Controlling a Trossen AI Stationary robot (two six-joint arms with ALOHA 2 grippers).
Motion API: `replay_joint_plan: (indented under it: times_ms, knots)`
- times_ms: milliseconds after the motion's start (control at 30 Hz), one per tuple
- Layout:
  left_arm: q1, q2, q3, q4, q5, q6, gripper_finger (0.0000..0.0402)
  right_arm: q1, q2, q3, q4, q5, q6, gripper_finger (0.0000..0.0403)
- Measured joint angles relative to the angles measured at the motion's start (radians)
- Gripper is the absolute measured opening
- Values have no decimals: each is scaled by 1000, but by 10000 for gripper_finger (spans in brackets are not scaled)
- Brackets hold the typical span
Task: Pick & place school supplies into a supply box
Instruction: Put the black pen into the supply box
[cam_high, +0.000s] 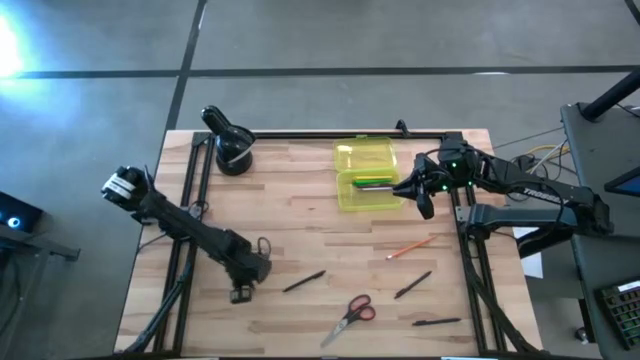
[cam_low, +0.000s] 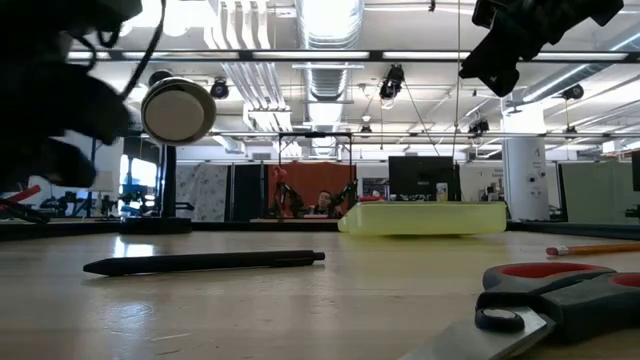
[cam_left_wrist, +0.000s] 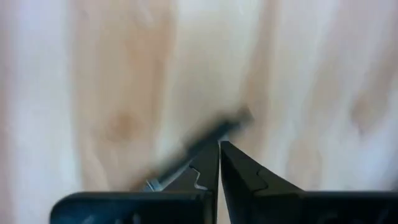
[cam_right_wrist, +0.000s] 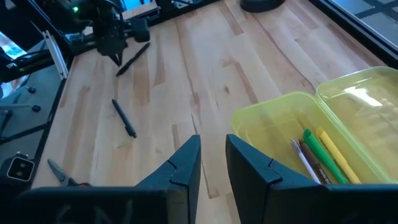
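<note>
My left gripper (cam_high: 242, 290) (cam_left_wrist: 219, 144) is shut and points steeply down over the table's near left part. The black pen (cam_left_wrist: 205, 138) (cam_high: 303, 282) just right of it lies flat; I see no touch. My right gripper (cam_high: 423, 203) (cam_right_wrist: 213, 140) hovers slightly open, with nothing between its fingers, beside the right end of the supply box (cam_high: 367, 192) (cam_right_wrist: 280, 127). The yellow-green box rests on the table with its lid (cam_high: 365, 157) swung back. Inside lie a green pen (cam_right_wrist: 320, 152), a yellow one (cam_right_wrist: 336, 152) and darker ones.
The red-handled scissors (cam_high: 350, 312) (cam_low: 560, 295), an orange pencil (cam_high: 410, 247) and two more black pens (cam_high: 413, 285) (cam_high: 437, 322) lie loose on the near right part. A black round stand (cam_high: 232, 150) sits at the far left. Bare wood lies between the box and the loose things.
</note>
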Motion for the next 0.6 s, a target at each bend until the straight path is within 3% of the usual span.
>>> replay_joint_plan:
  times_ms: [100, 200, 400, 600]
  knots:
    - [29, 44, 45, 0, -78, -16, 0, 0, 0, 0, 0, 0, -6, 68]
    - [57, 74, 96, -15, -87, 25, 0, 0, 0, 0, 0, 0, -7, 68]
    - [50, 74, 217, -166, -112, 331, 0, 0, -2, 0, 0, -19, -7, 68]
    - [40, 26, 249, -352, -123, 501, 0, 0, -2, 0, -1, -19, 6, 68]
